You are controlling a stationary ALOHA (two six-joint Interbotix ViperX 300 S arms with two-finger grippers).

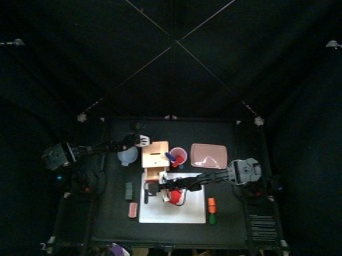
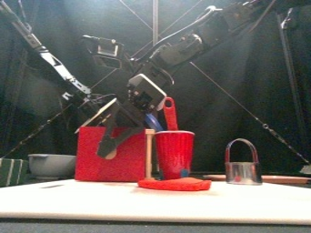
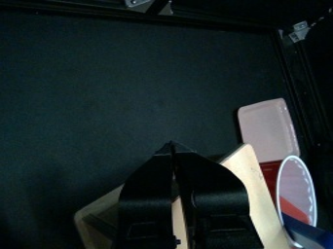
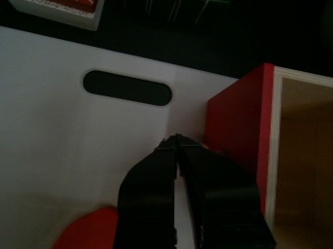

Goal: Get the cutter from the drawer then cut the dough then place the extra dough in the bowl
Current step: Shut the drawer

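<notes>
At the table's right, the round metal cutter with a wire handle (image 2: 245, 164) stands at 3 o'clock from the right gripper (image 4: 173, 143) in the front view, past the red cup (image 2: 174, 153). That gripper points down before the red drawer front (image 4: 240, 117), jaws pinched together, empty. The left gripper (image 3: 172, 148) is likewise closed. From above the cutter is too small to make out.

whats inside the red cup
A red toy knife sticks up out of the red cup, with a bit of blue beside it, likely the blue knife. The cup's wall hides their lower ends and anything else inside.
</notes>
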